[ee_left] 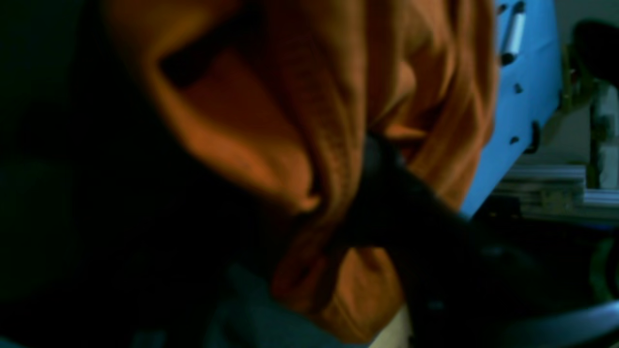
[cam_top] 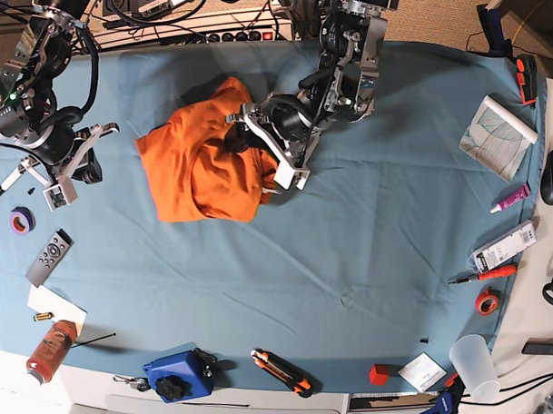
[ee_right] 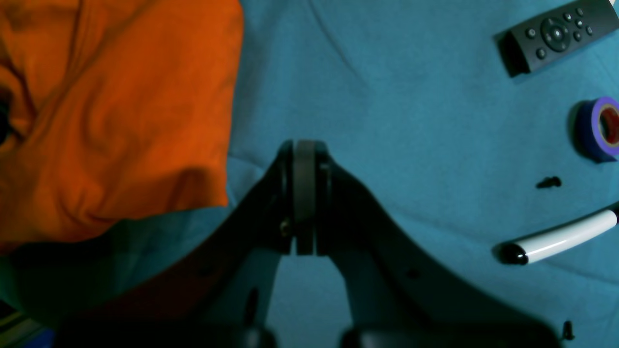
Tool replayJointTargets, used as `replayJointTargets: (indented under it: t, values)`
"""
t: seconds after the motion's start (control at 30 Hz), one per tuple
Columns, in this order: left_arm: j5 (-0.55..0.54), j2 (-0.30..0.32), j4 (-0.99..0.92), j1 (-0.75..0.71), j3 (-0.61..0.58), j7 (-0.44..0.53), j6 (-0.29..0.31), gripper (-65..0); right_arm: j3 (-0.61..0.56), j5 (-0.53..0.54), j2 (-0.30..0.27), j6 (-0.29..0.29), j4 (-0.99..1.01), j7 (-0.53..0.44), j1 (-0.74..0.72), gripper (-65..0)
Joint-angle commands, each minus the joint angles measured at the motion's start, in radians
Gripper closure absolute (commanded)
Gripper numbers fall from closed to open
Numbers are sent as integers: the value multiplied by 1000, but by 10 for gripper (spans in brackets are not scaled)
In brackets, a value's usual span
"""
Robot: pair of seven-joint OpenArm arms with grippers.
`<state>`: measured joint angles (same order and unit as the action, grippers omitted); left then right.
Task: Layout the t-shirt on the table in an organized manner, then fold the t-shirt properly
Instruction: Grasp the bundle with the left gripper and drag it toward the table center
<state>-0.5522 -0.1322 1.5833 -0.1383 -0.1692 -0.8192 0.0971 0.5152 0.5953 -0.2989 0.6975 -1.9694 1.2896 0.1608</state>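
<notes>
From my remote station, reading the base view left to right: my right gripper (cam_top: 104, 131) hangs over the table (cam_top: 352, 277) near its left edge, apart from the cloth; the right wrist view shows its pads (ee_right: 304, 193) pressed flat together with nothing between them, clenched on air above bare teal cloth. Beside it on that side lie a remote control (ee_right: 556, 36), a roll of purple tape (ee_right: 599, 128) and a white marker with a black cap (ee_right: 556, 240). Next comes the t-shirt (cam_top: 198, 164), a rumpled orange heap lying left of the table's centre, toward the far edge, bunched rather than spread. At its right border my left gripper (cam_top: 246, 117) reaches into the folds; in the left wrist view a dark finger (ee_left: 387, 193) is buried in gathered orange fabric, so it appears to be grasping the t-shirt, though that picture is blurred.
</notes>
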Motion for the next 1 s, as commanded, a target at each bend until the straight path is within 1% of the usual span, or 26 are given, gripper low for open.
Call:
replayJointTargets:
  t: [0.0,0.07,0.1,0.17,0.2,0.3,0.37,0.4,0.47,0.57,0.6,0.63,0.7,0.77,0.83,0.97]
  values:
    - [-15,-25,7,3,-5,-10,-3,-162,6,9,-17,1,-14,-24,-9,0]
    - [-32,-25,7,3,-5,-11,-3,-39,6,9,-17,1,-14,-35,-8,0]
    - [-32,-25,7,3,-5,-11,-3,0,6,5,-17,1,-14,-43,-8,0]
    - [-32,-25,8,3,-5,-27,2,0,6,-31,-17,1,-14,-68,-8,0]
    - [-32,-25,9,3,-4,-51,16,0,7,-60,-17,1,-14,-86,-8,0]
    - [-32,-25,32,3,-4,-179,72,0,26,-127,-17,-43,-14,-140,-9,0]
    - [-32,-25,67,3,-4,-262,97,0,44,-140,-17,-48,-14,-151,-9,0]
    - [-32,-25,89,2,-4,-285,105,0,53,-141,-18,-48,-13,-152,-9,0]
    - [-30,-14,138,2,-4,-288,112,0,69,-141,-17,-48,-13,-151,-8,0]
    - [10,22,214,0,5,-288,112,0,83,-141,-18,-48,-13,-152,-9,0]
    - [14,41,236,0,10,-288,116,0,82,-143,-18,-48,-13,-152,-9,0]
    - [13,64,253,0,16,-288,141,0,82,-143,-17,-48,-13,-153,-9,0]
    - [13,120,277,0,24,-287,211,0,82,-143,-17,-48,-13,-154,-9,0]
    - [11,190,285,1,29,-280,261,0,82,-143,-17,-48,-13,-159,-9,0]
    - [9,271,284,3,29,-278,299,0,82,-140,-17,-48,-13,-161,-9,0]
    - [11,429,284,26,29,-204,359,0,82,-140,-17,-48,-13,-161,-8,0]
